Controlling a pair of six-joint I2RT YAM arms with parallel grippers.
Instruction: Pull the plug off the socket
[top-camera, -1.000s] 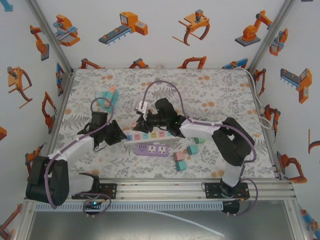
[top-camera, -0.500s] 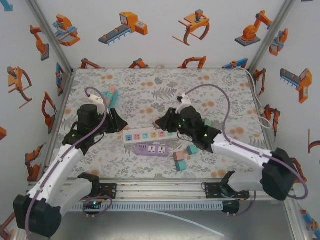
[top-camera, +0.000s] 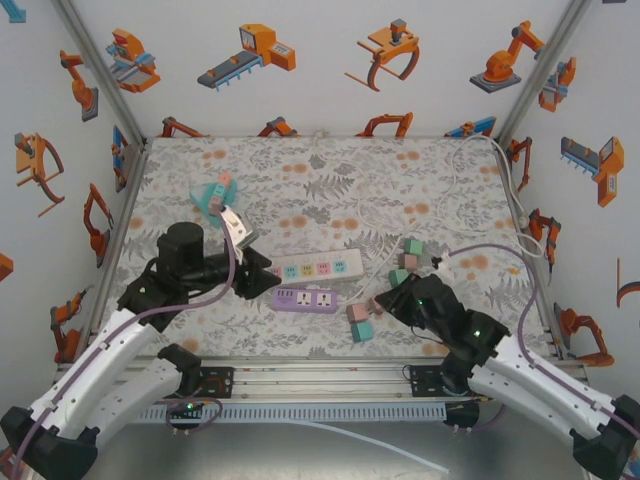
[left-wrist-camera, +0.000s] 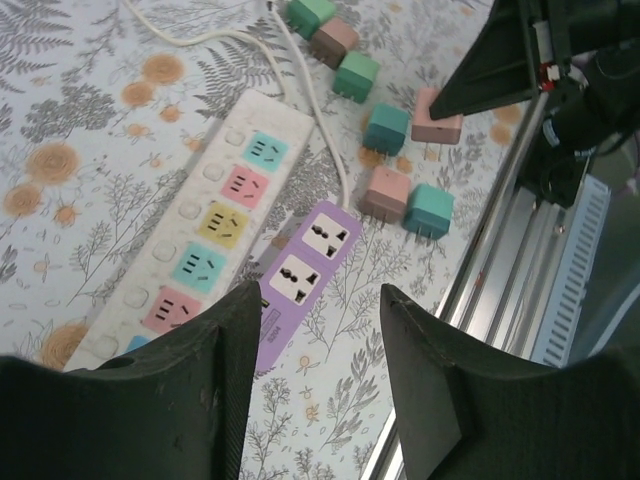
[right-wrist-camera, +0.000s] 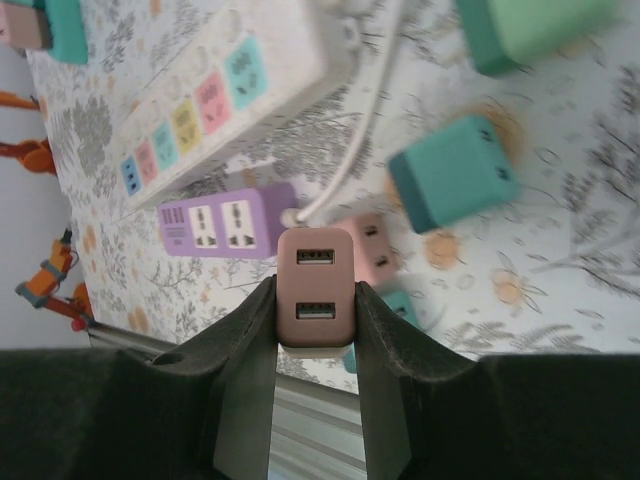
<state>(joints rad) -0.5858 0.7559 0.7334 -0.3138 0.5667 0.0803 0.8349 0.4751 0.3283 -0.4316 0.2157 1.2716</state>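
Right wrist view: your right gripper (right-wrist-camera: 315, 295) is clamped on the pink plug (right-wrist-camera: 315, 262) (two USB ports facing the lens), holding it in the air, clear of the white strip (right-wrist-camera: 200, 110) and on that strip's near side, beyond the purple strip (right-wrist-camera: 225, 222) lying beside it. Seen from the left wrist, your left gripper (left-wrist-camera: 320, 305) hangs above the white strip's left end, fingers apart, nothing between them. Overhead, loose teal and pink blocks (top-camera: 358, 312) lie off the white strip's right end and to its near side.
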